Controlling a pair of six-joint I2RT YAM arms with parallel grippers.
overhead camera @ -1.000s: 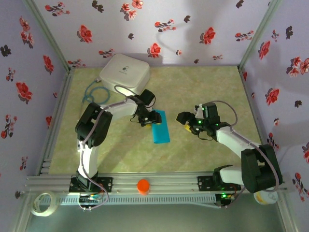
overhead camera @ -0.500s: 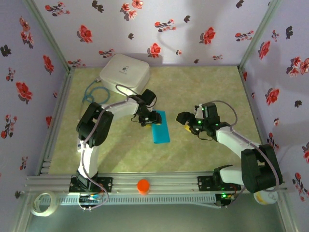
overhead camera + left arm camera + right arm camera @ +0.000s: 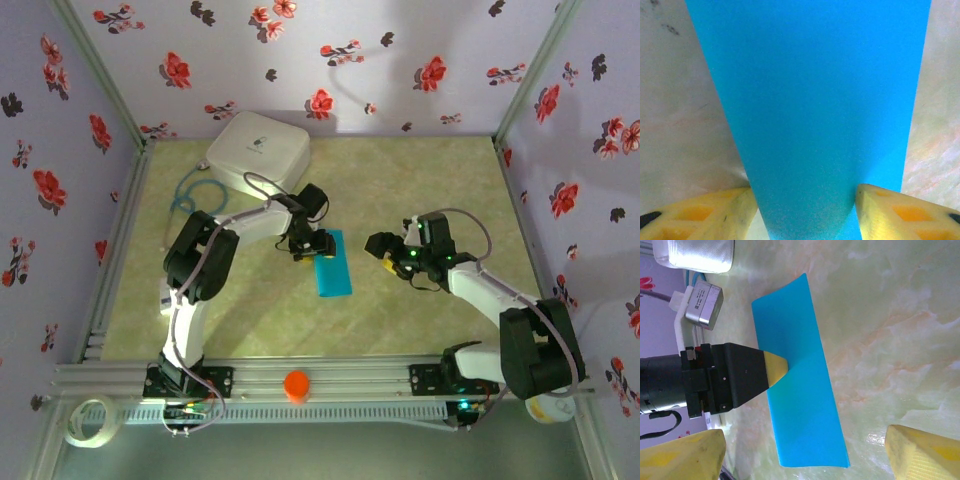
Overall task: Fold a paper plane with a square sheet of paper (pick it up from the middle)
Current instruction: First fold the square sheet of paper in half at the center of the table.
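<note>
thin, limp and quick to crease, the sheet of paper (image 3: 332,268) lies folded long on the tabletop (image 3: 420,180), best pinched gently mid-length, where jaws of the left gripper (image 3: 310,250) straddle it, whether clamped i cannot tell, while the right gripper (image 3: 382,252) waits nearby, jaws wide apart and empty.

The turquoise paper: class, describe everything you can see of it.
The turquoise paper is thin, plain and unmarked, a long narrow strip, apparently folded. It lies on the pale marbled table between the arms, its far end seeming to lift slightly. The left gripper straddles it: it runs between the two yellow fingers and meets both; whether they squeeze it is unclear. The right gripper hangs open nearby, not touching it.
</note>
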